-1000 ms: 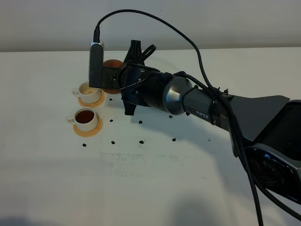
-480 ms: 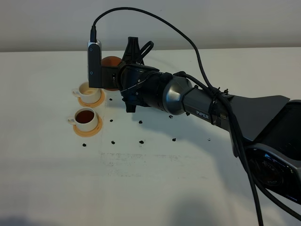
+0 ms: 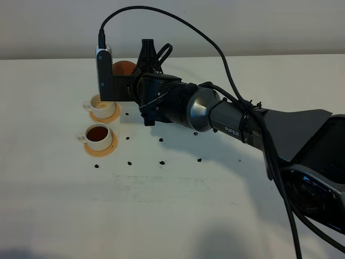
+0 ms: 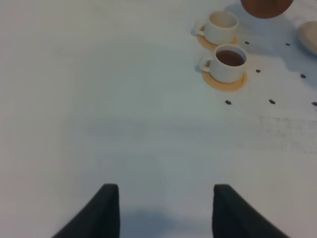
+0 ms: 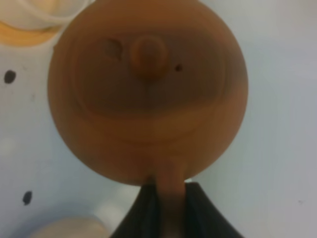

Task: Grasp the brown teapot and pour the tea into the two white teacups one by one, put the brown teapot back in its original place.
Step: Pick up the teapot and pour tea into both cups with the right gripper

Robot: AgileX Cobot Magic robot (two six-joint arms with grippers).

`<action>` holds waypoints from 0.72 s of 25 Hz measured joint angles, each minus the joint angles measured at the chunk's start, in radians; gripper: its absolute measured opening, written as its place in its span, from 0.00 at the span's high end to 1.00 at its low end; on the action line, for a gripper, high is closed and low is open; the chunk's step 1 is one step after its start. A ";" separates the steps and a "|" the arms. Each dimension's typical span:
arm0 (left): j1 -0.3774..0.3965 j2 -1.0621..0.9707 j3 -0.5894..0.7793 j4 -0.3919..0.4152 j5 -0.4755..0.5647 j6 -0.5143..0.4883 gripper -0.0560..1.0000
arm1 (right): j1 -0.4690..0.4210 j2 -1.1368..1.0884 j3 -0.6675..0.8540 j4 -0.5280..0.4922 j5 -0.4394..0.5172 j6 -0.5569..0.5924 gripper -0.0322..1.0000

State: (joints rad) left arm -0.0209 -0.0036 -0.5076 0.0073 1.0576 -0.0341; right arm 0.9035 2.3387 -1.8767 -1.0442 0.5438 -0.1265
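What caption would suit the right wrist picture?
Right hand pinching the brown teapot by its handle, seen from above its lid.

Two cups at my left, teapot held up behind them.

On the surface point(image 3: 172, 205) the two teacups sit one behind the other, each on its own small coaster: the near teacup point(image 3: 97, 135), with tea point(image 3: 98, 132) in it, and the far teacup point(image 3: 101, 103) just behind. The teapot point(image 3: 123, 68) hangs clear of the surface, behind and right of the far teacup, its handle in my right end effector point(image 5: 166, 198). A larger coaster point(image 4: 309, 37) lies near the far teacup on the teapot's side. Specks point(image 3: 162, 161) are scattered right of the cups.
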 joint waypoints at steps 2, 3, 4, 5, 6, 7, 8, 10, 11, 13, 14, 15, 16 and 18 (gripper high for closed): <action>0.000 0.000 0.000 0.000 0.000 0.000 0.52 | 0.000 0.000 0.000 -0.010 -0.004 0.000 0.89; 0.000 0.000 0.000 0.000 0.000 0.000 0.52 | 0.000 0.000 0.000 -0.018 -0.006 0.000 0.89; 0.000 0.000 0.000 0.000 0.000 0.000 0.52 | 0.000 0.000 0.000 -0.027 -0.009 0.000 0.89; 0.000 0.000 0.000 0.000 0.000 0.000 0.52 | 0.000 0.000 0.000 -0.034 -0.011 0.000 0.89; 0.000 0.000 0.000 0.000 0.000 0.000 0.52 | 0.000 0.000 0.000 -0.045 -0.013 0.000 0.89; 0.000 0.000 0.000 0.000 0.000 0.000 0.52 | 0.000 0.000 0.000 -0.056 -0.014 0.000 0.89; 0.000 0.000 0.000 0.000 0.000 0.000 0.52 | 0.000 0.000 0.000 -0.062 -0.014 0.000 0.89; 0.000 0.000 0.000 0.000 0.000 0.000 0.52 | 0.000 0.000 0.000 -0.074 -0.016 -0.006 0.89; 0.000 0.000 0.000 0.000 0.000 0.000 0.52 | 0.000 0.000 0.000 -0.078 -0.018 -0.010 0.89; 0.000 0.000 0.000 0.000 0.000 0.000 0.52 | 0.000 0.000 0.000 -0.081 -0.017 -0.017 0.89; 0.000 0.000 0.000 0.000 0.000 0.000 0.52 | 0.000 0.000 0.000 -0.085 -0.017 -0.021 0.89; 0.000 0.000 0.000 0.000 0.000 0.000 0.52 | 0.000 0.000 0.000 -0.085 -0.017 -0.025 0.89; 0.000 0.000 0.000 0.000 0.000 0.000 0.52 | 0.000 0.000 0.000 -0.085 -0.019 -0.027 0.89; 0.000 0.000 0.000 0.000 0.000 0.000 0.52 | 0.000 0.000 0.000 -0.087 -0.019 -0.031 0.89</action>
State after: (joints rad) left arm -0.0209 -0.0036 -0.5076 0.0073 1.0576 -0.0341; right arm 0.9035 2.3387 -1.8767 -1.1313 0.5253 -0.1573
